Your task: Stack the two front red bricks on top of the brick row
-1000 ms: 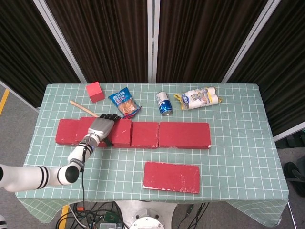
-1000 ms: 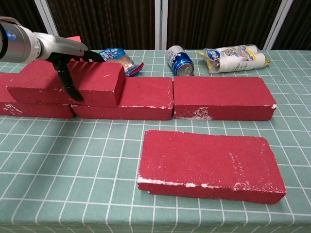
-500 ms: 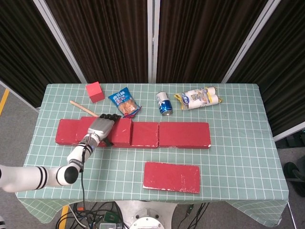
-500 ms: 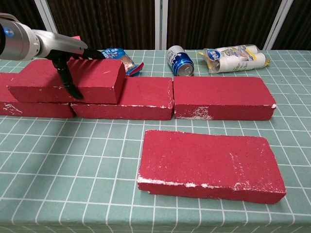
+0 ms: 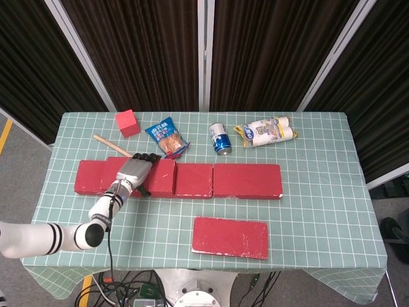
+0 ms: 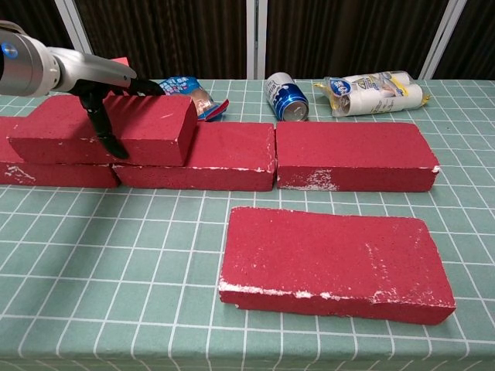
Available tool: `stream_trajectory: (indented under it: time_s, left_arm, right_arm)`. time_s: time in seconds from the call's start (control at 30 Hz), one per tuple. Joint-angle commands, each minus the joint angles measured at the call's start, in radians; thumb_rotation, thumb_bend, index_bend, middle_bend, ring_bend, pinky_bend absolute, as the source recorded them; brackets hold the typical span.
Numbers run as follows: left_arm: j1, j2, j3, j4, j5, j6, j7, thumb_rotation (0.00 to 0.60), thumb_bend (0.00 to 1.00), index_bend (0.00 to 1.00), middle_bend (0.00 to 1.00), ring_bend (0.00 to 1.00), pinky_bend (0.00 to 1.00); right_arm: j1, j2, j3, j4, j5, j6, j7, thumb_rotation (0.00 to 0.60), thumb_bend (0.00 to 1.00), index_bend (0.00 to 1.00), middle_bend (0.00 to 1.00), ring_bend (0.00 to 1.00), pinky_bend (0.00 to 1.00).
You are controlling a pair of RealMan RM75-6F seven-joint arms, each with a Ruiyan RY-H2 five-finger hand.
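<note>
Stacked red brick [image 6: 104, 130]: lies on top of the brick row [image 6: 232, 157], over its left part, at about 9 o'clock on the table [image 5: 319, 185].
Left hand [image 5: 134, 171]: grips the stacked red brick, dark fingers [image 6: 143, 87] over its far edge, thumb [image 6: 104, 131] down its near face.
Front red brick [image 6: 332, 263]: flat on the cloth at 6 o'clock, apart from the row, untouched.
Brick row: runs left to right across the middle of the table.
Behind the row, toward 12 o'clock: small red cube [image 5: 127, 123], wooden stick [image 5: 112, 146], snack bag [image 5: 167, 137], can [image 5: 220, 139], white packet [image 5: 266, 131].
Right hand: appears in neither view.
</note>
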Motion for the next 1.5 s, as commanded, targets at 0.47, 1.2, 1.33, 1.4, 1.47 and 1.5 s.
stream_trajectory:
  time_s: [0.47,1.2,1.33,1.4,1.47,1.5]
  left_arm:
    - [0.010,-0.014,-0.004,0.016,0.027,0.005,-0.026,0.600,0.09,0.00,0.00,0.00,0.00]
    - [0.018,-0.001,-0.008,-0.009,0.034,0.020,-0.030,0.600,0.09,0.00,0.00,0.00,0.00]
    - [0.039,0.054,-0.005,-0.089,0.070,0.061,-0.035,0.600,0.09,0.00,0.00,0.00,0.00]
    - [0.068,0.099,-0.002,-0.153,0.108,0.104,-0.050,0.600,0.09,0.00,0.00,0.00,0.00]
    - [0.116,0.145,0.003,-0.218,0.166,0.170,-0.078,0.600,0.09,0.00,0.00,0.00,0.00]
    - [0.142,0.163,0.006,-0.245,0.198,0.206,-0.094,0.600,0.09,0.00,0.00,0.00,0.00]
  right_arm:
    - [-0.001,-0.005,-0.001,0.013,-0.003,0.001,0.015,0.600,0.00,0.00,0.00,0.00,0.00]
    - [-0.002,0.000,-0.002,0.009,-0.003,-0.003,0.014,0.600,0.00,0.00,0.00,0.00,0.00]
    - [-0.005,0.010,-0.002,-0.005,-0.009,0.008,0.006,0.600,0.00,0.00,0.00,0.00,0.00]
    - [-0.008,0.019,-0.006,-0.024,-0.013,0.010,-0.009,0.600,0.00,0.00,0.00,0.00,0.00]
    - [-0.010,0.030,-0.013,-0.050,-0.027,0.019,-0.033,0.600,0.00,0.00,0.00,0.00,0.00]
    - [-0.010,0.033,-0.016,-0.062,-0.036,0.023,-0.045,0.600,0.00,0.00,0.00,0.00,0.00]
